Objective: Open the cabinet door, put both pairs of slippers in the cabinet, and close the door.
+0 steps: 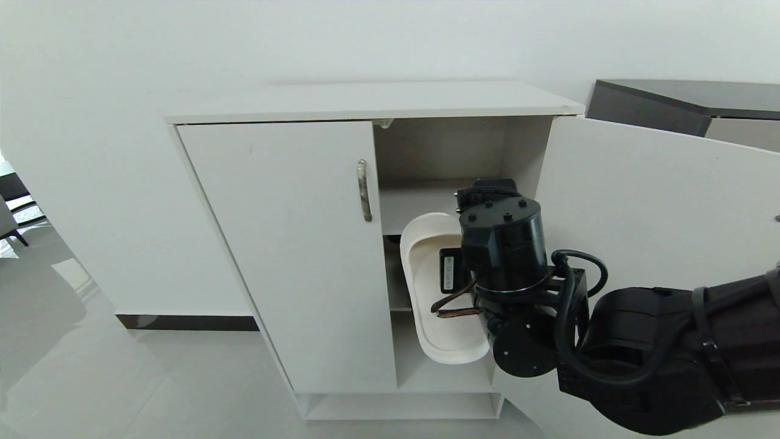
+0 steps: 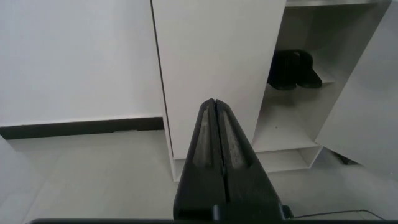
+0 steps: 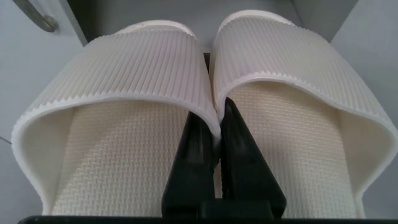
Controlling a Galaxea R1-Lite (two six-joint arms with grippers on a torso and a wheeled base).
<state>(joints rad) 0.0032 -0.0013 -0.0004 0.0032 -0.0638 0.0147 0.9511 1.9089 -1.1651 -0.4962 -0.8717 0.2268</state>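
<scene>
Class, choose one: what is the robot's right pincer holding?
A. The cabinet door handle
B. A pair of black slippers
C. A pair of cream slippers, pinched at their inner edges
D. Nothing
C: the right wrist view shows the right pincer shut on the touching inner strap edges of the cream slippers, while the black slippers lie inside the cabinet.
</scene>
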